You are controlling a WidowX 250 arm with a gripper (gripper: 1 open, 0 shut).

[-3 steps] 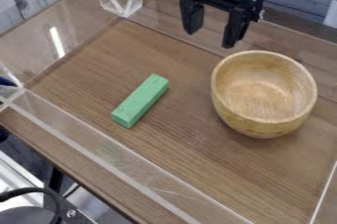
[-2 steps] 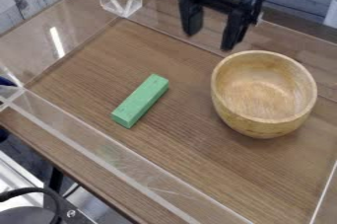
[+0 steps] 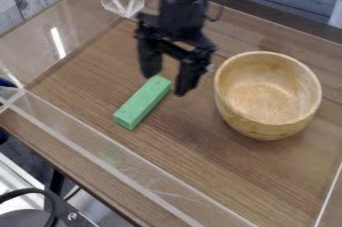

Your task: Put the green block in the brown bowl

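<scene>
The brown bowl [image 3: 267, 95] is set upright on the wooden worktop [image 3: 201, 166]. To the left of the bowl in the view, the green block [image 3: 143, 102] is laid flat on the worktop, well outside the rim. The dark robot hand [image 3: 163, 51], blurred, is held above and beyond the block, left of the bowl, with its fingers spread apart and nothing gripped between them.

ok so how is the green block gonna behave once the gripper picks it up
The green block looks like a solid, straight-edged bar, so it should stay stiff rather than sag. Its flat faces suggest it would slide rather than roll if nudged. Being long and narrow, it might swivel if pinched near one end.
</scene>
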